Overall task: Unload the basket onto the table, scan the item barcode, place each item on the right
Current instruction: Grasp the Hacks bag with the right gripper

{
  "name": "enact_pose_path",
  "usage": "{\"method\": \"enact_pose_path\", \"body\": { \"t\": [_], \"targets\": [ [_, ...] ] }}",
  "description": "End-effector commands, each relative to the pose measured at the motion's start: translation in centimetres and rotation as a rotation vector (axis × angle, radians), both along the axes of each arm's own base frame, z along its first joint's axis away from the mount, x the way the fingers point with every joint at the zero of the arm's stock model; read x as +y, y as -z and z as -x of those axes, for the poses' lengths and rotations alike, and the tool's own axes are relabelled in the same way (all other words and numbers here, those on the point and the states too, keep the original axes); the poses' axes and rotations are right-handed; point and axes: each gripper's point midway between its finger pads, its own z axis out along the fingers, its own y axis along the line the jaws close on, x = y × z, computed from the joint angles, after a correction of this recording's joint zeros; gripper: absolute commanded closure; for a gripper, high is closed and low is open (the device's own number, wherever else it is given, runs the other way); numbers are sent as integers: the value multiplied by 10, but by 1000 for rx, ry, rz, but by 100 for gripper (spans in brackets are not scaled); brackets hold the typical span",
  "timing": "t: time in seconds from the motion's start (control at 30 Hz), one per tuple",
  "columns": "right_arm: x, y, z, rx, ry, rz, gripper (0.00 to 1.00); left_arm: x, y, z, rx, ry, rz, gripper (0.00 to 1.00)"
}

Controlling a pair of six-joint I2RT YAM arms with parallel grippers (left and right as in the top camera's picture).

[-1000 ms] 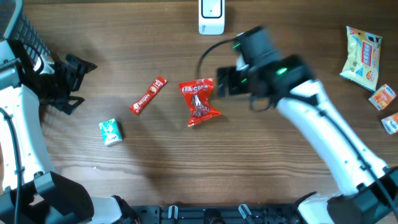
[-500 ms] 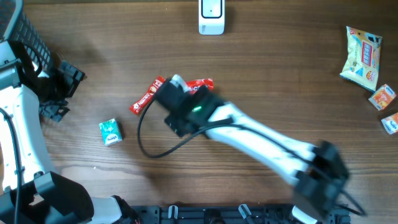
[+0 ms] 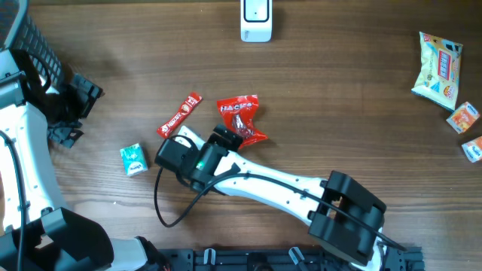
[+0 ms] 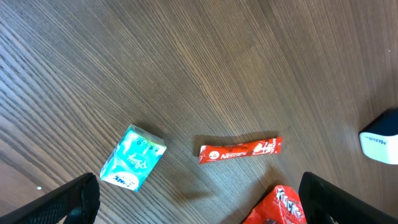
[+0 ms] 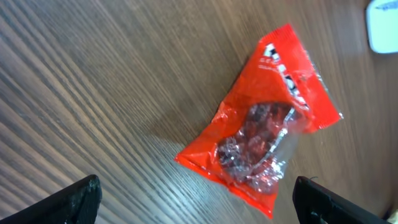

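candy bag is red with a clear window, sachet red, box teal, table brown wood-grain.

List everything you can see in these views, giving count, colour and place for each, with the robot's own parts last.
scanner: 1, white, top centre of the table
stick packet: 1, red, left of centre
candy bag: 1, red, centre, right of the stick packet
box: 1, teal, lower left
snack bag: 1, yellow, far right
small packets: 2, orange, right edge, below the snack bag
table: 1, brown wood
left gripper: 1, black, open, far left
right gripper: 1, black, open, between box and candy bag
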Motion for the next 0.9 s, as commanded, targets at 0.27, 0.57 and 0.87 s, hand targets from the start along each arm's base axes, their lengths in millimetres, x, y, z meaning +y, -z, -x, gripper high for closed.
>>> {"method": "enact_pose_path", "body": {
  "t": [0.27,0.57,0.87],
  "targets": [
    [-20,45,0,52,-48,208,2,4,0,0,4,-2,-14,0],
    [-56,58,-31,51,49,279,2,4,0,0,4,-3,-14,0],
    [-73,60,-58,42,109,248,15,3,0,0,3,-3,-14,0]
  ]
}}
